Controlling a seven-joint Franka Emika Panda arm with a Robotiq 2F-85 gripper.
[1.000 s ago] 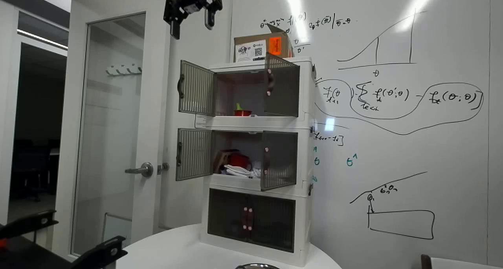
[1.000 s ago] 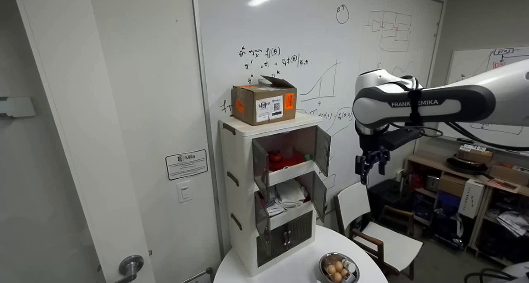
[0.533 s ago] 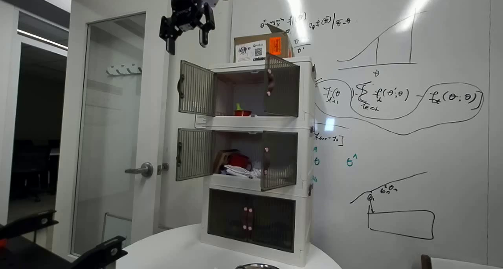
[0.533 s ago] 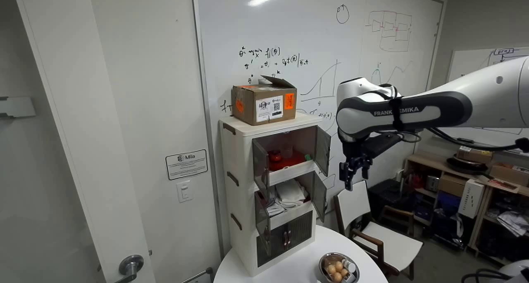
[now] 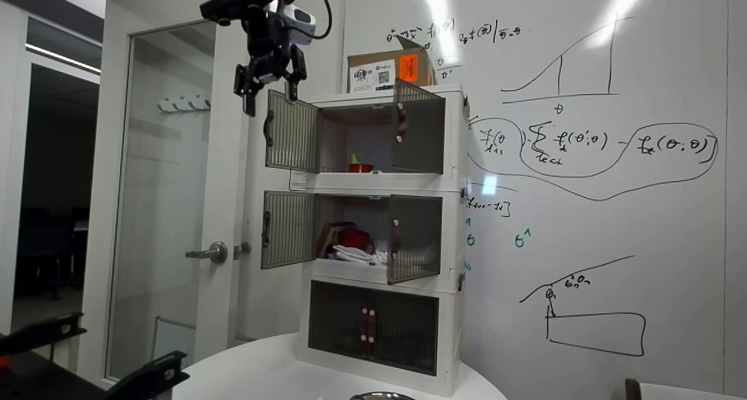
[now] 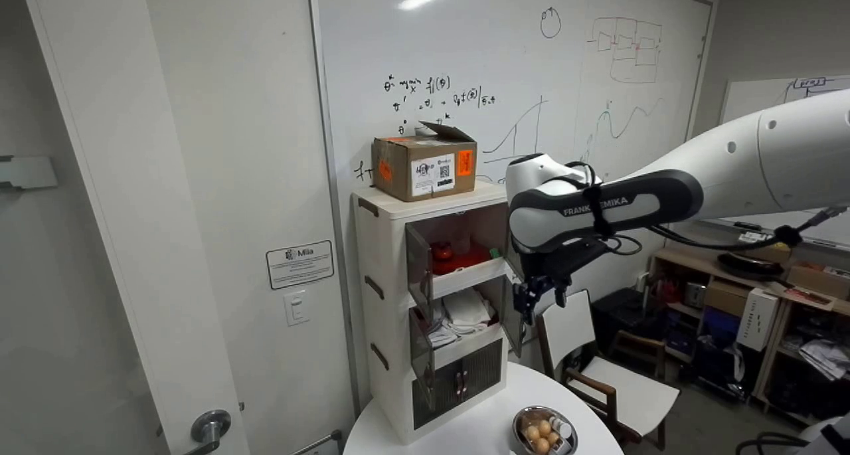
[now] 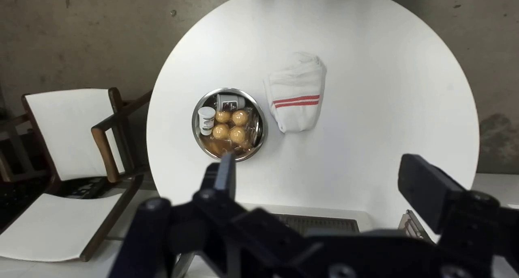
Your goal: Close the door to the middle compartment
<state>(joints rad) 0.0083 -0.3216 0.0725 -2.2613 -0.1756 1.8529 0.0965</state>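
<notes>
At left in an exterior view, the claw (image 5: 271, 99) hangs tips down, released; the wrist view shows its fingers (image 7: 421, 184) spread wide apart.

To its right, hinged on the second tier of the white cabinet (image 5: 379, 183), the left door (image 5: 289, 230) stands wide open: grey, see-through, upright. Its free edge points outward and leftward from the cabinet; its longer edge, as seen, runs vertical. The middle compartment (image 5: 356, 207) comes next, holding a brown item (image 5: 328, 239), a red item (image 5: 355, 240) and white cloths (image 5: 352, 254). Its right door (image 5: 415, 239) is likewise open and upright, longer edge vertical, free edge pointing forward from the cabinet and screening part of the opening from me.

The top compartment (image 5: 367, 134) holds a red dish (image 5: 360, 168) and a green item (image 5: 353, 158); whether one is inside the other I cannot tell. The lowest doors (image 5: 338, 315) are closed. The cardboard box (image 6: 405, 184) on top has a flap raised; contents hidden.

On the round table (image 7: 385, 107), seen in the wrist view, a steel bowl (image 7: 194, 126) contains a white tub (image 7: 206, 123), a grey tub (image 7: 230, 102) and yellow-brown balls (image 7: 237, 135) in clear wrap (image 7: 251, 126). Near its right side lies a folded white towel (image 7: 297, 83) with red stripes.
</notes>
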